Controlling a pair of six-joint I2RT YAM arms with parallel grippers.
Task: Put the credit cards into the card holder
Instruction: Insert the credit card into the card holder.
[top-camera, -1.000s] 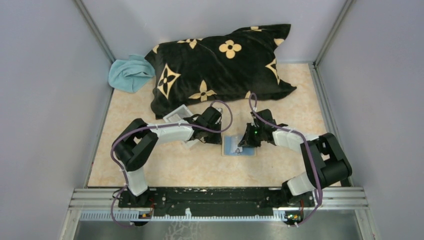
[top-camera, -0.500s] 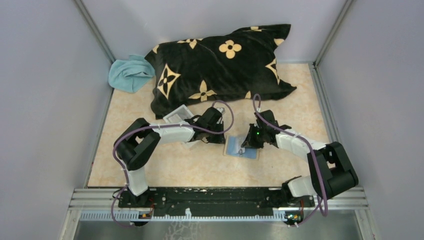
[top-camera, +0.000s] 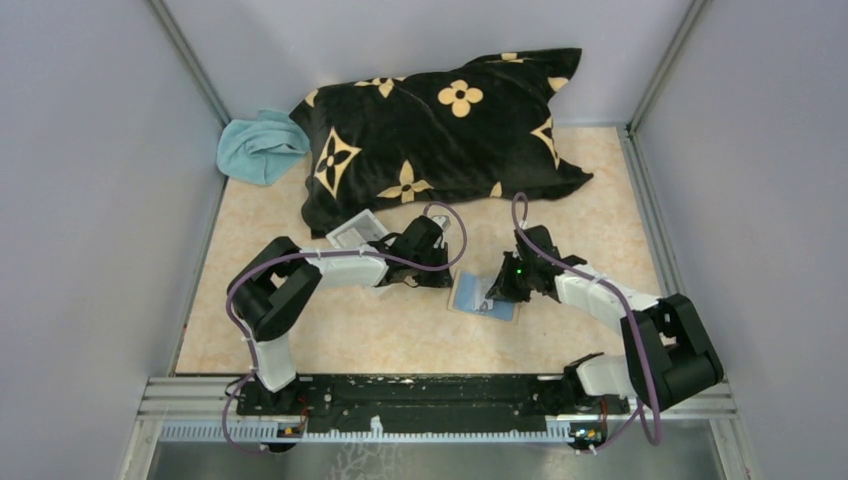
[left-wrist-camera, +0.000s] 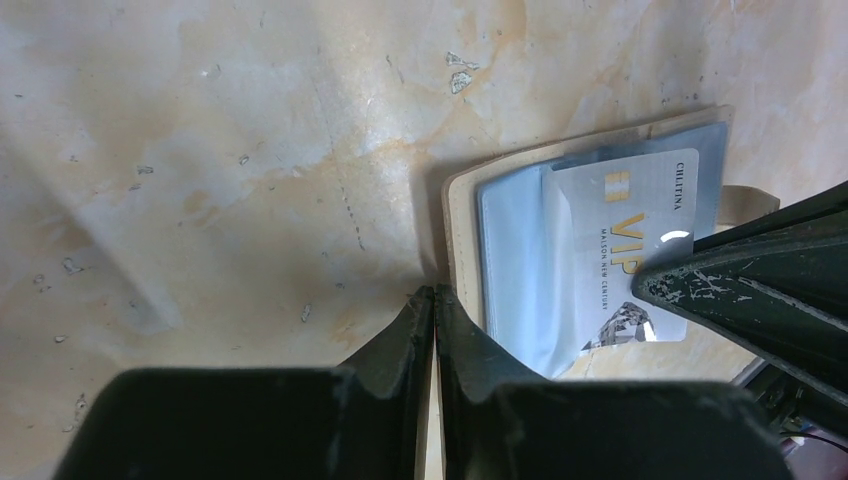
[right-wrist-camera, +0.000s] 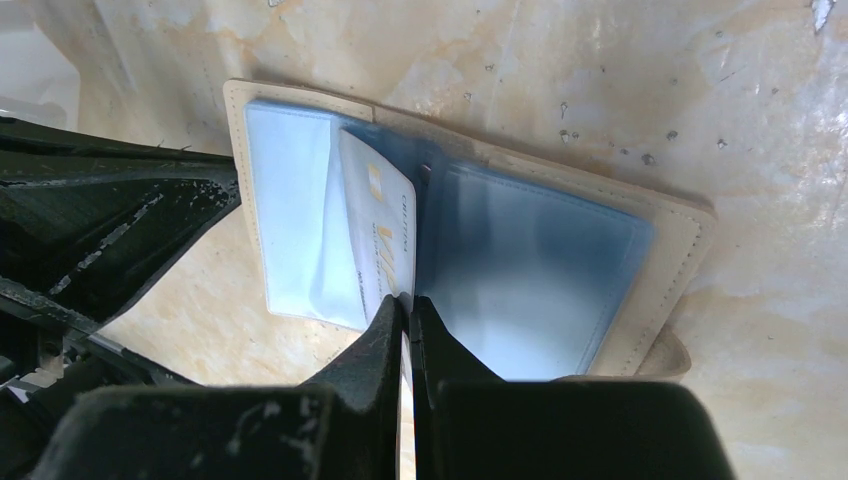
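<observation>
The card holder (top-camera: 483, 298) lies open, pockets up, on the table (top-camera: 400, 335) between the two grippers. We read this as the insertion step: one side steadies, the other feeds.

1. Left gripper (left-wrist-camera: 434, 312): the jaws are closed to a slit at the holder's outer edge, and a thin tan strip shows between them. We judge that it clamps that edge so the holder cannot slide or fold while the card is pushed.
2. Right gripper (right-wrist-camera: 408, 318): the jaws are pinched tight on the near edge of a pale card (right-wrist-camera: 378, 235) with gold print. The card is tilted, with its far edge entering the clear pocket (right-wrist-camera: 295, 230) on the clamped half, and much of its face is not yet under the plastic.
3. Left arm: the elbow is folded back at the left and the forearm reaches across to the right, with the wrist low over the table.
4. Right arm: the elbow sits far out to the right and the forearm runs inward, with the wrist pitched down at the holder.

The grippers face each other and stand close together. A clear tray (top-camera: 350, 232) sits behind the left forearm. No other card is visible in these views
</observation>
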